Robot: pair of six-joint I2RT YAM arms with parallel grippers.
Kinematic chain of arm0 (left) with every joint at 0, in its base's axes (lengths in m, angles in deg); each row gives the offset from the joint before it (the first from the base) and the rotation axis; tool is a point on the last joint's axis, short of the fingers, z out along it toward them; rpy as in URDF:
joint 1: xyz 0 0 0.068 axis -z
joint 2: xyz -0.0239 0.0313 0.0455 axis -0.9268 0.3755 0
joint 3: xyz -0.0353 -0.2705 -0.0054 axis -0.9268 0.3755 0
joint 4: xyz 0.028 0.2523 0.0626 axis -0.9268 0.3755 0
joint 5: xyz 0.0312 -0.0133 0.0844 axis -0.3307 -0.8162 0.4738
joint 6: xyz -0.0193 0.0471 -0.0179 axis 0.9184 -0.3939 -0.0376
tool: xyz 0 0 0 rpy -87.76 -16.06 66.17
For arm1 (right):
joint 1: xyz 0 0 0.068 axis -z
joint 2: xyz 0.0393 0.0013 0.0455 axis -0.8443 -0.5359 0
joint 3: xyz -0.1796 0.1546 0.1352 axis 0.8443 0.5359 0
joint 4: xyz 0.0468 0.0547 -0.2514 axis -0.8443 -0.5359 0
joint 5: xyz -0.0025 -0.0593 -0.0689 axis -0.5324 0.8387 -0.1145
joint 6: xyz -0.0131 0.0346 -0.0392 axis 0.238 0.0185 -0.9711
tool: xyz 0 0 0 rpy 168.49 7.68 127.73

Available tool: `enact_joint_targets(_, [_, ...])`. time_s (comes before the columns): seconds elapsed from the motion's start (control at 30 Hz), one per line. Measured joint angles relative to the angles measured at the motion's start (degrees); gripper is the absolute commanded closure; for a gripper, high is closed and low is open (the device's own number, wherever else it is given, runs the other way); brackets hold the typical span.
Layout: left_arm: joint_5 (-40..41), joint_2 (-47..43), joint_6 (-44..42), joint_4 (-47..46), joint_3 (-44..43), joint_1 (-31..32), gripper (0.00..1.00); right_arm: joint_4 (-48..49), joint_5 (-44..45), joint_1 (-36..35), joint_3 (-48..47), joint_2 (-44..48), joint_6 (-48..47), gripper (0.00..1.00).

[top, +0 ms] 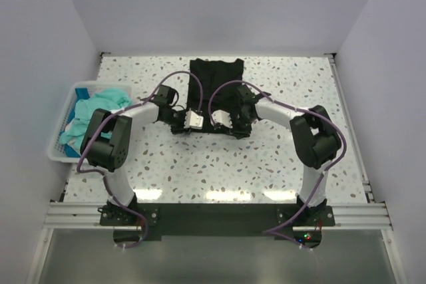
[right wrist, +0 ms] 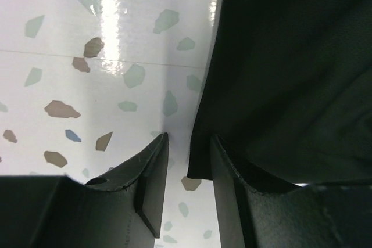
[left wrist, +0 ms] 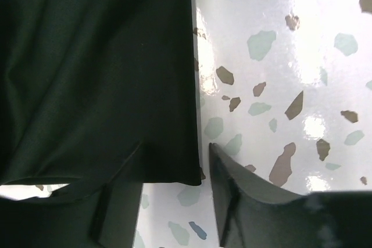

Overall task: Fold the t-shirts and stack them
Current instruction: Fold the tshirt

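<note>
**Both grippers low at the near hem of the black t-shirt, jaws apart**

The left gripper point(left wrist: 174, 164) hangs close over the table point(left wrist: 290, 85) with its jaws wide apart. The near corner of the black t-shirt point(left wrist: 99, 74) lies in the gap. One finger point(left wrist: 247, 207) stands on the bare side just beside the hem, and the other is dark against the cloth, so I cannot tell whether it touches. No pinch shows.

The right gripper point(right wrist: 190, 143) mirrors it at the opposite near corner. Its jaws stand closer together but remain parted, with speckled table visible between them. The shirt's edge sits against the finger on the cloth side, unclamped.

From above, the shirt lies flat mid-table as a long dark strip running away from the arms. Its far end is bare, and both wrists cover its near end.

Purple cables point(top: 178, 76) arch over each forearm above the cloth.

Well off to the left, a white slatted basket point(top: 61, 128) holds crumpled teal t-shirts point(top: 100, 103). The left arm point(top: 106, 141) bends its elbow in front of the basket's near side.
</note>
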Motion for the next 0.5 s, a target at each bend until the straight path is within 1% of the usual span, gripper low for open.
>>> enact_joint_targets(0.03, [0.35,0.37,-0.74,0.02,0.0,0.02,0.52,0.79,0.24,0.0,0.2,-0.02,0.02,0.64])
enact_joint_targets(0.07, [0.31,0.7,-1.51,0.0,0.0,0.02,0.57,1.57,0.63,0.0,0.33,0.0,0.02,0.67])
enact_joint_targets(0.13, [0.59,0.81,-2.56,0.04,0.0,0.04,0.64,2.6,0.94,0.0,0.7,0.04,0.04,0.73])
enact_joint_targets(0.17, [0.61,0.94,-2.97,0.07,-0.02,0.04,0.72,3.23,1.07,-0.04,0.96,0.13,0.02,0.82])
enact_joint_targets(0.2, [0.59,1.01,-3.15,0.09,-0.02,0.04,0.78,3.89,1.29,-0.04,1.18,0.2,-0.11,0.87])
enact_joint_targets(0.23, [0.68,1.11,-3.5,0.17,-0.02,0.04,0.83,4.74,1.75,-0.04,1.33,0.24,-0.2,0.99])
enact_joint_targets(0.27, [0.74,1.14,-3.82,0.26,-0.02,0.04,0.92,5.51,2.19,-0.11,1.49,0.26,-0.28,1.0])
enact_joint_targets(0.33, [1.01,1.14,-4.17,0.57,-0.02,0.11,1.0,6.43,2.64,-0.15,1.95,0.61,-0.13,1.0])
enact_joint_targets(0.5, [0.96,0.0,-1.79,1.57,-0.04,0.17,1.0,5.81,3.54,-0.17,2.8,2.08,0.57,1.0])
